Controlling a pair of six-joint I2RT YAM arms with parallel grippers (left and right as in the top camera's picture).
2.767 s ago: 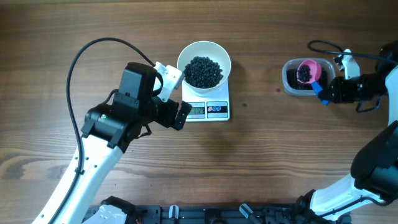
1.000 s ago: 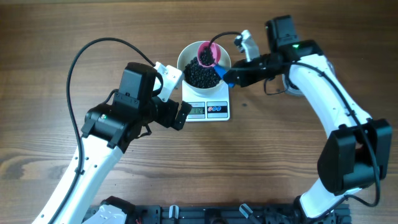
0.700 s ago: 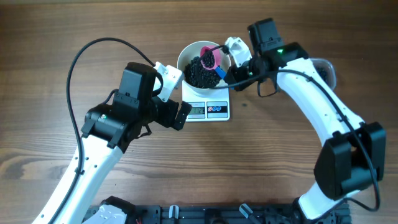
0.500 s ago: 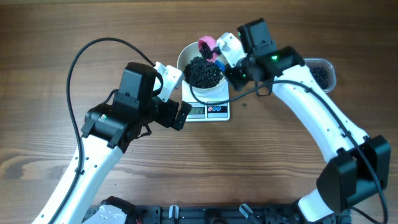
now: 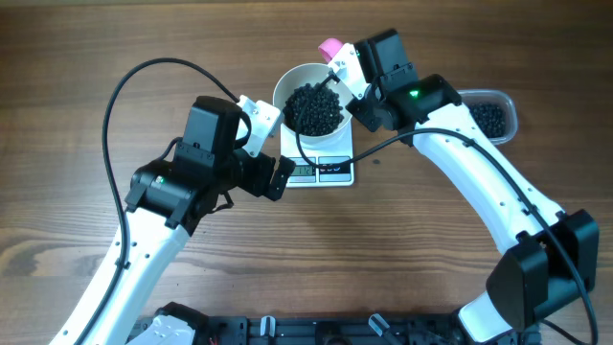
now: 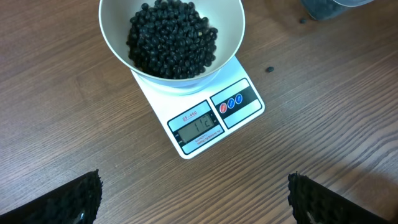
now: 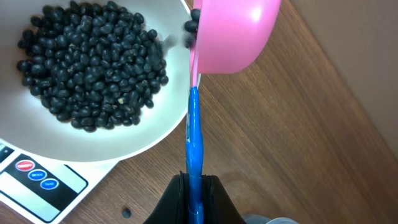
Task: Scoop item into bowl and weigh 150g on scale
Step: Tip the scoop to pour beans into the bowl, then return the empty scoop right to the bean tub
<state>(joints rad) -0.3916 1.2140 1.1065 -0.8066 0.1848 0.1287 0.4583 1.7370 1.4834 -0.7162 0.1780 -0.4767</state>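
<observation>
Jaws of the right gripper point(image 7: 195, 198) are clenched on the blue handle point(image 7: 193, 134) of the pink scoop point(image 7: 233, 34), which is tipped on its side at the far right rim of the white bowl point(image 6: 112, 43). From overhead the gripper hides most of the scoop, leaving only a pink edge showing. One or two beans at the scoop's mouth are blurred. The left gripper point(image 6: 196, 204) has its jaws spread wide with nothing between them. In its wrist view only its dark ribbed fingertips point(image 6: 74, 199) show, cut off at the lower corners.

The black beans point(image 6: 171, 37) lie heaped in the bowl, which sits on the white scale point(image 6: 242, 109), beyond the left jaws and just left of the right ones. The digits on the display point(image 6: 198, 127) are hard to read. One stray bean point(image 6: 270, 69) rests on the wooden table point(image 5: 431, 249) right of the scale. At the far right, the clear tub point(image 5: 490, 117) holds more beans, its left end hidden behind the right arm.
</observation>
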